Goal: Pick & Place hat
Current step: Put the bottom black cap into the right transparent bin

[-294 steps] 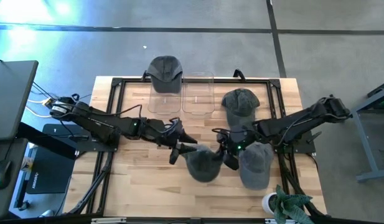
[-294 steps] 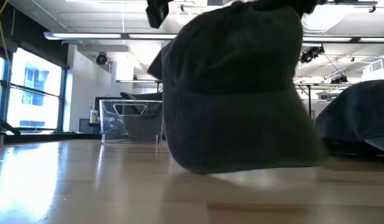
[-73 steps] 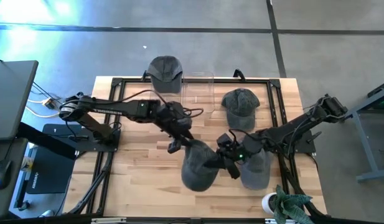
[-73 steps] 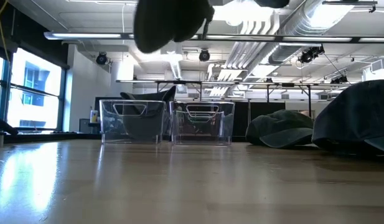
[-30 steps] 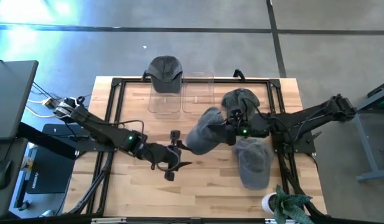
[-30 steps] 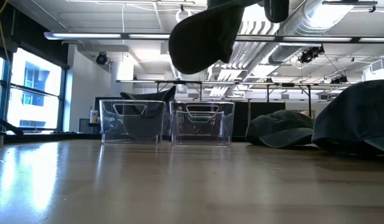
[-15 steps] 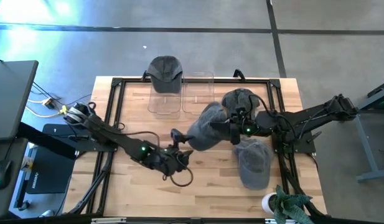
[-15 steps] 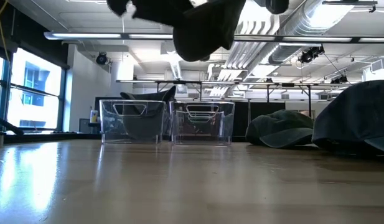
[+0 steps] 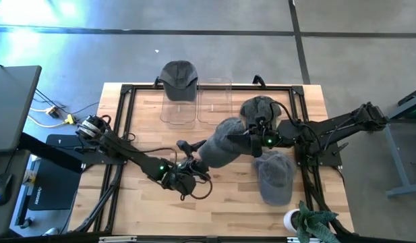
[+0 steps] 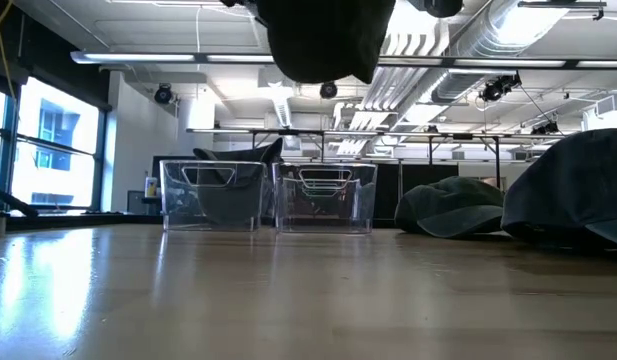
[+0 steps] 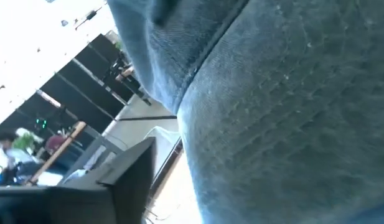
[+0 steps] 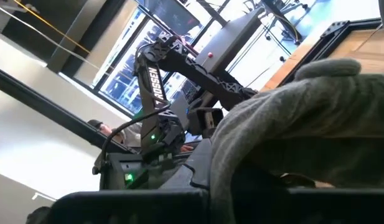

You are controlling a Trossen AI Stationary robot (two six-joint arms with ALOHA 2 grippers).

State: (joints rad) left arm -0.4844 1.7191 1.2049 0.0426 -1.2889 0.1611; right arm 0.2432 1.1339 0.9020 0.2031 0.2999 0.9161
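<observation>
From above: grey cap (image 9: 221,140) aloft near table centre, pinched at its 3 o'clock edge by the right gripper (image 9: 256,140), jaws closed on cloth; left gripper (image 9: 187,165) close below at 7 o'clock, opening not discernible. Two clear bins (image 9: 197,102) at 12 o'clock, one already holding a hat (image 9: 179,76). From table height: cap (image 10: 323,38) hanging high at 12 o'clock, clear of the wood. Left wrist: mostly grey twill (image 11: 285,124), the room showing at left. Right wrist: soft crown (image 12: 291,124) draped over dark fingers. Likely light, floppy, non-fragile; best gripped at the stiffer brim or a seam.
</observation>
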